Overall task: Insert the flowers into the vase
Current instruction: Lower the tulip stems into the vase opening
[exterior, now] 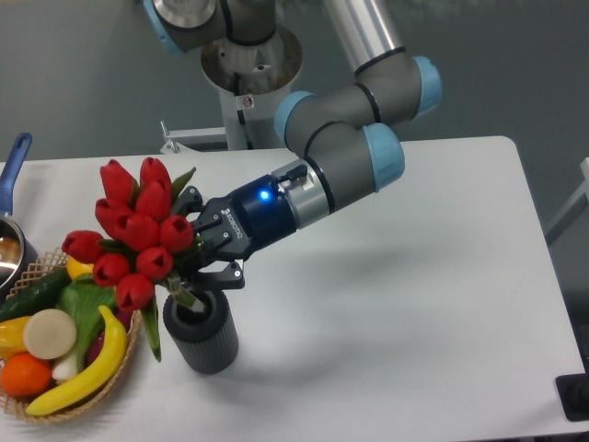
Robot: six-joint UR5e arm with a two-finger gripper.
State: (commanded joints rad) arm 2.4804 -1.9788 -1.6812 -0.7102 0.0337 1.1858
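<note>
Insertion step in hand: the pincer is pinching the flowers by the stems, the red heads fanned out just to its far side and leaning away from the arm, while the stem ends reach down into the mouth of the vase directly beneath it on the bench. In my judgement the stems are only partly seated; the next move calls for righting the bunch, lowering it further, then releasing it.

The only lettering is a small white brand mark on the gripper's black body, reading ROBOTIQ.
</note>
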